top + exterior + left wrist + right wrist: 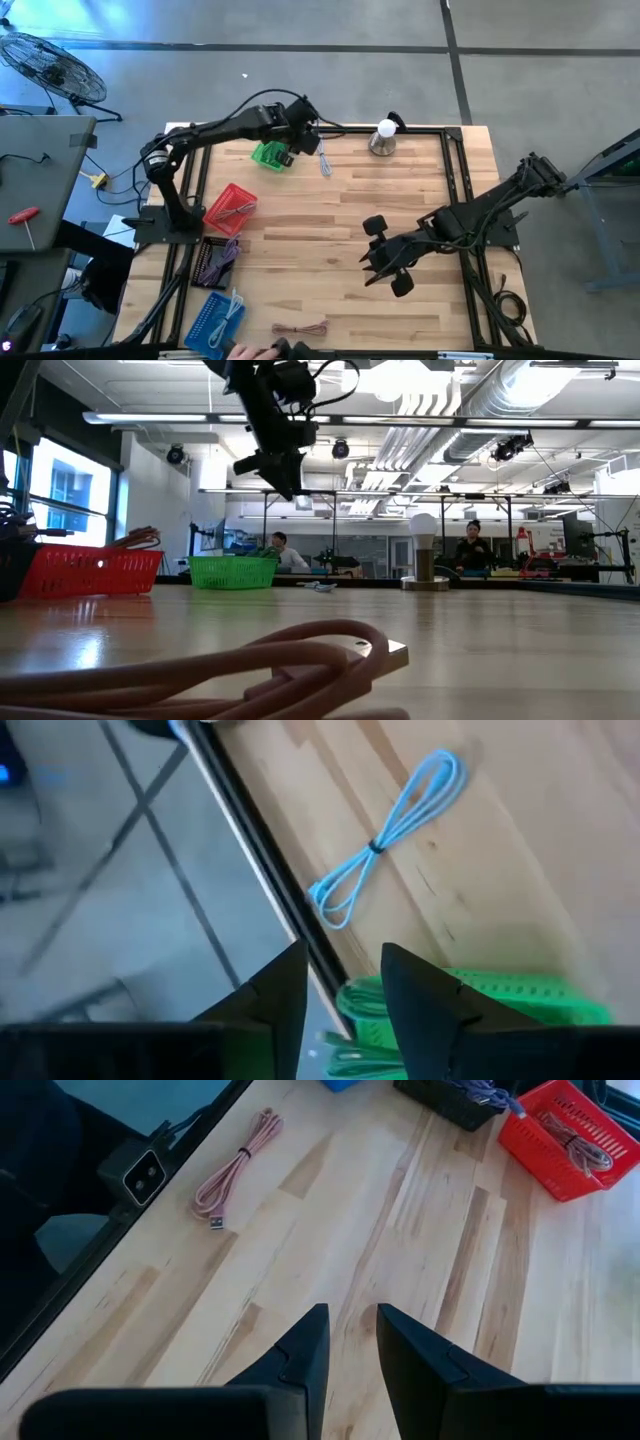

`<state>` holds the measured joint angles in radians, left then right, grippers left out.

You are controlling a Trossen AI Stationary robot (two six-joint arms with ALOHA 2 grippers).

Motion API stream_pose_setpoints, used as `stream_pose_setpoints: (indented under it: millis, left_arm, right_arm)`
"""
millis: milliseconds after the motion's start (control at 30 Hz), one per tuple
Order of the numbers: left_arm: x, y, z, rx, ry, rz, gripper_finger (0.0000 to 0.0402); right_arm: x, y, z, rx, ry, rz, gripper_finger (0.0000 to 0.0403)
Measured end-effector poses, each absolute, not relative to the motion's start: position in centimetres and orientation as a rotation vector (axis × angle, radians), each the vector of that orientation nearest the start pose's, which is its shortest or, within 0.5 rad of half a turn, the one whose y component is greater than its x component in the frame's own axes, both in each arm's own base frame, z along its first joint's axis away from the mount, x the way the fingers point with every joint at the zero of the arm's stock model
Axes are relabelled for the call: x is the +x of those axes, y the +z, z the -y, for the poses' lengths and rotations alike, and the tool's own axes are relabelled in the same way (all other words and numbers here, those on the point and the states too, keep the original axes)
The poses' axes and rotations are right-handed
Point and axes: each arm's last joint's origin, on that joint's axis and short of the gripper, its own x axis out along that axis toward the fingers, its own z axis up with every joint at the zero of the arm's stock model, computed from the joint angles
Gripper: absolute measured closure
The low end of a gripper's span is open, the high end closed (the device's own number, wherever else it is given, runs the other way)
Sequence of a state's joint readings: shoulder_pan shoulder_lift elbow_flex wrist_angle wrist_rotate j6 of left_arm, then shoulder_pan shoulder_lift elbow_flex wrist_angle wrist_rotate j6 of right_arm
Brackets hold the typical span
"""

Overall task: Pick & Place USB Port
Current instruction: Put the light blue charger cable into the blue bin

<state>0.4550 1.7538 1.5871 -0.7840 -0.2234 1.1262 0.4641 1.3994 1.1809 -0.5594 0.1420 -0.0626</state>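
- the left gripper (296, 146) hung above the green basket (268, 155) near the table's far edge, fingers (280, 1000) a narrow gap apart, holding nothing.
- a light blue cable (324, 162) lay just beside the basket on the wood.
- the right gripper (385, 268) hovered mid-table, fingers narrowly apart and empty.
- a pink usb cable (300, 329) lay coiled at the near edge.

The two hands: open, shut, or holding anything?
Left hand: open, empty, above the green basket.
Right hand: open, empty, over the table.

cable (324, 163) right of basket (268, 156)
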Motion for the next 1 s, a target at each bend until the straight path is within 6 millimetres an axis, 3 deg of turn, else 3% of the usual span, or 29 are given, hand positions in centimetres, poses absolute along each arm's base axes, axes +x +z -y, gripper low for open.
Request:
stream_pose_setpoints:
  millis: [167,367,600,800,1000]
  left_arm:
    - [33.7,29.0,-18.0,0.932,-0.065,-1.201,0.0277]
    - [34.1,25.5,-20.7,0.895,-0.124,-1.276,0.0277]
    - [35.5,22.3,-22.2,0.936,-0.186,-1.272,0.0277]
    - [36.5,21.3,-22.6,0.984,-0.209,-1.198,0.0277]
    - [36.8,21.5,-22.5,0.969,-0.239,-1.115,0.0285]
  right_arm:
    - [26.6,30.1,-12.9,-0.300,0.327,-0.736,0.0325]
    - [26.6,30.1,-12.8,-0.318,0.333,-0.744,0.0325]
    - [26.7,29.9,-12.0,-0.318,0.316,-0.774,0.0325]
    - [27.1,29.9,-11.0,-0.281,0.321,-0.787,0.0325]
    - [27.5,29.9,-10.1,-0.256,0.308,-0.788,0.0325]
